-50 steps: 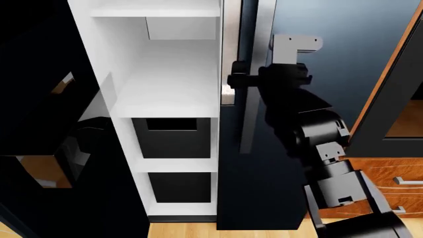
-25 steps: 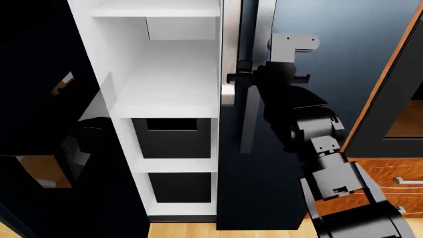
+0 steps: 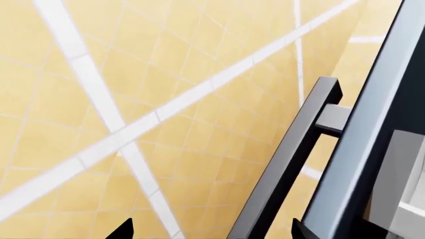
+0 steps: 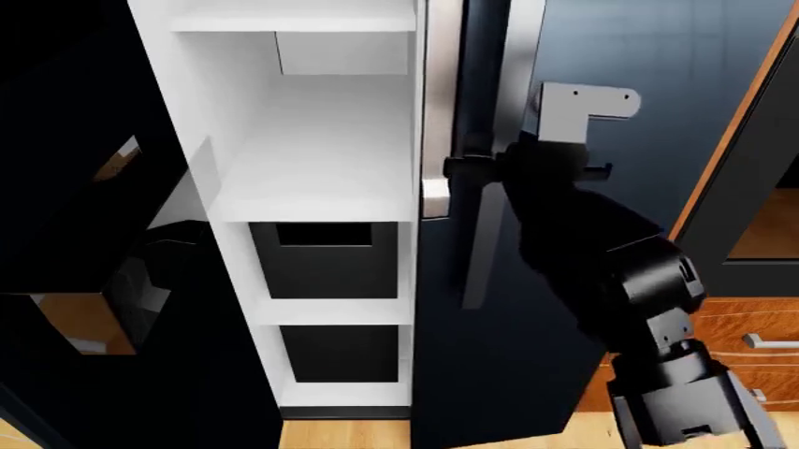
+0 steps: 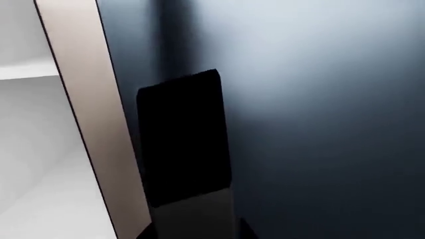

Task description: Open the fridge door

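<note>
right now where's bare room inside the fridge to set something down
The white shelf above the two dark drawers is bare. It is crowded beside it, where the right gripper sits at the silver handle.

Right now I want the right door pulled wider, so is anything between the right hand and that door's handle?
Nothing visible. In the head view the right hand is already at the vertical silver handle of the fridge. The right wrist view shows handle and door, and some of the white fridge interior at the left. Whether the hand is shut on the handle cannot be told.
</note>
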Controlling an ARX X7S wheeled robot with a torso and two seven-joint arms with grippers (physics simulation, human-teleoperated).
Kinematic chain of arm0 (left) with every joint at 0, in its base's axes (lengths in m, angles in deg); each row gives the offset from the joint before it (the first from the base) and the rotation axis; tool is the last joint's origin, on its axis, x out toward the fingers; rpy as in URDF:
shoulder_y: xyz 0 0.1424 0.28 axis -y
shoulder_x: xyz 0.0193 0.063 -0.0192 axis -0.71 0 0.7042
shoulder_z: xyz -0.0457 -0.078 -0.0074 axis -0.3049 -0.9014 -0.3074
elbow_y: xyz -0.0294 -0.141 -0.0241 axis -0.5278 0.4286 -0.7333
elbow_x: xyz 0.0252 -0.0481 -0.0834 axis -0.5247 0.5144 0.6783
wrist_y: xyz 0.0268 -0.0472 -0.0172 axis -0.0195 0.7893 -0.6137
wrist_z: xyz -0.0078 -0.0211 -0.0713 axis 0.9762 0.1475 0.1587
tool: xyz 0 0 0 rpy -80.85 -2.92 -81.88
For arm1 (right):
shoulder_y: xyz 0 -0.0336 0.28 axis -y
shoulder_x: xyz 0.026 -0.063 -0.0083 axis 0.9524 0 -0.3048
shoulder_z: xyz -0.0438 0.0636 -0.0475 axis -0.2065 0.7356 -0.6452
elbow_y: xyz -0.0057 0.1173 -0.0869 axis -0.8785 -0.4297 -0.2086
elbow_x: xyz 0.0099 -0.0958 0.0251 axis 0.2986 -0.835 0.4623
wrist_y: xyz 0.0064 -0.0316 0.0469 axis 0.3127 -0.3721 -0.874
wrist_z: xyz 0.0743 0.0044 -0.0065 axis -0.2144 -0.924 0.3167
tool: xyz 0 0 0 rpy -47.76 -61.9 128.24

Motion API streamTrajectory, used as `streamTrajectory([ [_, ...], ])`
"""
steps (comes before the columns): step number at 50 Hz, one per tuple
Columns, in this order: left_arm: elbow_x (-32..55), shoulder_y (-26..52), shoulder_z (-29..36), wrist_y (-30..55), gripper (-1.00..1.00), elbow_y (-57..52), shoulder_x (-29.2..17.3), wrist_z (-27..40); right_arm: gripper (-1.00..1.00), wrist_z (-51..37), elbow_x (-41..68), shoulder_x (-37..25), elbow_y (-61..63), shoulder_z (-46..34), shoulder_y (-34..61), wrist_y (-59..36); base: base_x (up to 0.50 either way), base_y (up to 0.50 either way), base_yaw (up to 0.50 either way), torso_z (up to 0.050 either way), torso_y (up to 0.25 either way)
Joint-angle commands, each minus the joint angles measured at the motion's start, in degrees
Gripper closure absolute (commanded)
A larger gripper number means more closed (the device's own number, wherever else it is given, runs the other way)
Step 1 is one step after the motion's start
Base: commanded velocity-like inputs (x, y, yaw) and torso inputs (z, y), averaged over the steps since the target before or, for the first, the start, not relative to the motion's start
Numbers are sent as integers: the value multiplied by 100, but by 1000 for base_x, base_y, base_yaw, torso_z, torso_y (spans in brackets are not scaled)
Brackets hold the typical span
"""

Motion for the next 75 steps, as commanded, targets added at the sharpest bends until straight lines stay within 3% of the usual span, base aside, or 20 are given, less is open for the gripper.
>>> streamTrajectory([
  [1,23,101,-5,134,-100,0,88,0,100,-759,117,-719,2656,613,-712,-851,-10,0,0,0,0],
  [11,-11,72,18,130,-100,0,149,-1,100,-1266,626,-1445,4332,1314,-1572,-1124,-1,0,0,1,5],
  [30,-46,-36,31,13,-100,0,74,-1,100,-1691,1034,-2163,5279,3063,-3705,-619,-1,0,-2,1,4],
  [56,-635,-1037,464,-1321,-100,0,-517,-2,100,-2358,1577,-2076,5161,5769,-6022,-438,0,-1,-4,0,0],
  [57,-653,-1084,468,-1373,-100,0,-545,-2,-100,-2515,1626,-2041,5128,5922,-6100,-506,0,-4,-4,0,0],
  [67,-939,-1679,541,-2007,-100,0,-794,-2,-100,-3272,1838,-1687,5106,7077,-6746,-679,5,-4,-3,0,0],
  [75,-1003,-1840,547,-2181,-100,1,-864,-2,-100,-3345,1991,-1401,5270,7848,-7204,-571,1,-2,-2,0,0],
])
